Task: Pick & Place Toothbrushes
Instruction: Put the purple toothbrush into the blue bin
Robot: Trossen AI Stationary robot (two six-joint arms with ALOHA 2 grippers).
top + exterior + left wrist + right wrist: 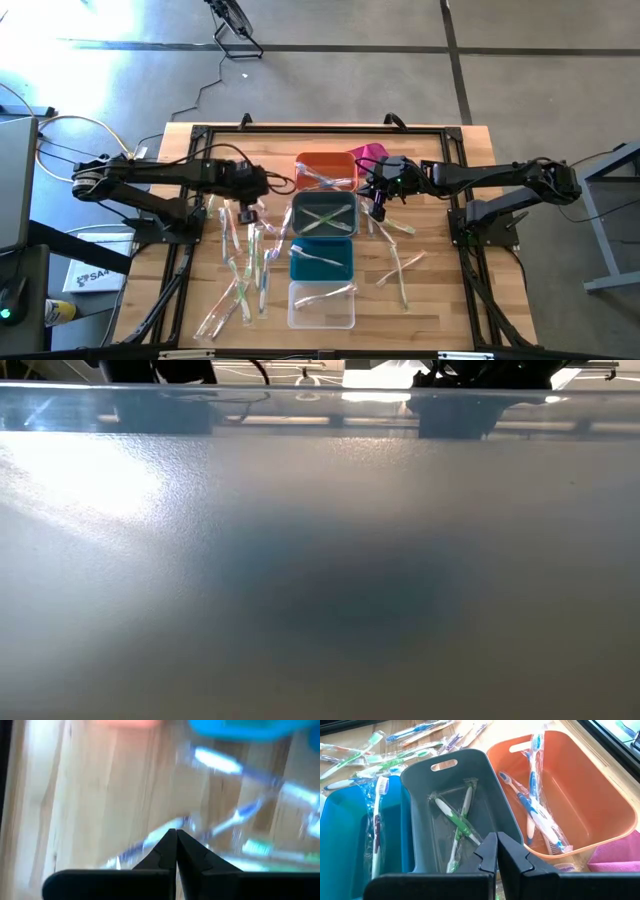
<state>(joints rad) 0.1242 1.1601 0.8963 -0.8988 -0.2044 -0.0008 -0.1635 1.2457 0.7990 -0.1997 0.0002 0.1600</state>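
Orange bin [325, 166], grey bin [323, 217], teal bin [322, 261], clear bin [321, 305], magenta cloth [367, 153].

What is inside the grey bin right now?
The grey bin holds two wrapped green-and-white toothbrushes lying crossed on its floor. The right gripper, its fingers together, covers the bin's near edge, so anything there is hidden.

Bins [323, 240] block the middle; toothbrushes [243, 262] litter both sides.
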